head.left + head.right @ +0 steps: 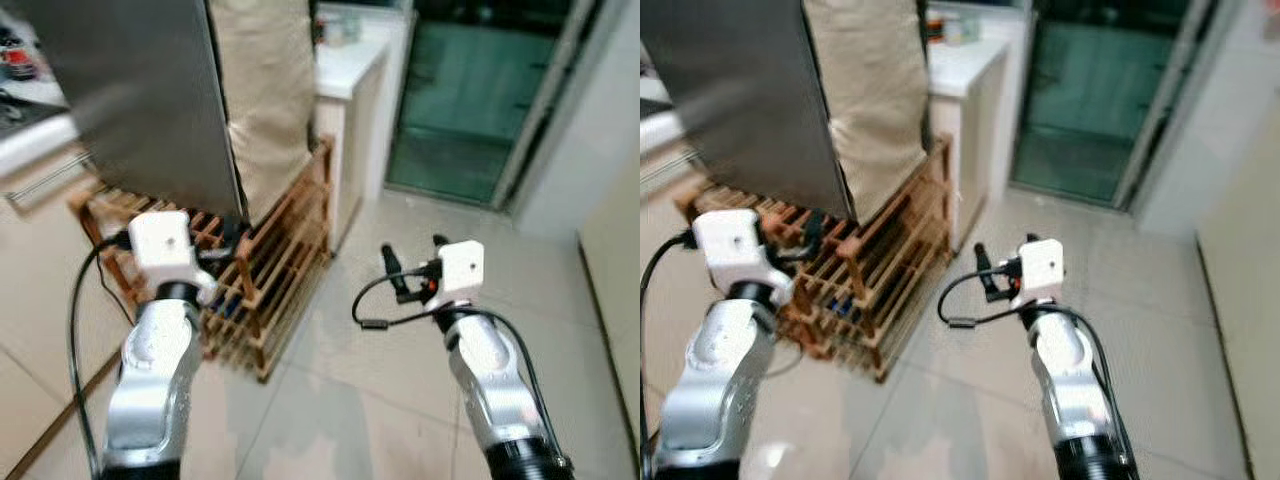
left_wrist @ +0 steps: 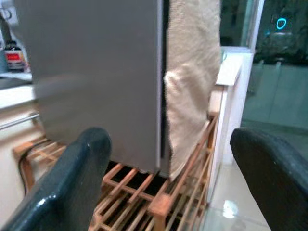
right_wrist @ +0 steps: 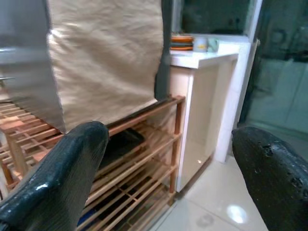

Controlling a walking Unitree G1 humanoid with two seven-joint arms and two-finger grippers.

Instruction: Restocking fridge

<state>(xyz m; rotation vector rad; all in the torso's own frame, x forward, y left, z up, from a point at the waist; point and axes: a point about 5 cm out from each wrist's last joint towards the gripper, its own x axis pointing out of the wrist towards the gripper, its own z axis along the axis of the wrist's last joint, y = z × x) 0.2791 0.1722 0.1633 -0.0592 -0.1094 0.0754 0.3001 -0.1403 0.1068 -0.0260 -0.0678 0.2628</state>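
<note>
- The fridge (image 1: 150,100) is standing to the robot's front left as a tall grey slab, its lower end resting on a low wooden rack (image 1: 265,290); a beige cloth (image 1: 265,90) is hanging down just beside its right edge.
- The left gripper (image 1: 228,243) is hovering near the fridge's bottom corner, fingers (image 2: 72,183) spread apart and grasping nothing.
- The right gripper (image 1: 412,262) is hanging over the bare tiled floor (image 1: 400,340), well apart from the fridge, its fingers (image 3: 67,168) likewise released and empty.
- No item to stock is showing in either gripper, so the fridge door is probably the first thing to handle.
- The grey face is looking smooth, stiff and likely slippery for black finger pads; pinching the flat panel is looking unpromising.
- The better hold is probably the vertical right edge (image 2: 160,96), where one finger could hook behind and pull; no handle can be made out through the blur.
- A full door is likely to swing heavily, so a slow, steady pull is advisable.
- The cloth is soft and could be snagging on a finger reaching for that edge.
- A white counter (image 3: 202,57) is carrying small dishes farther back.
</note>
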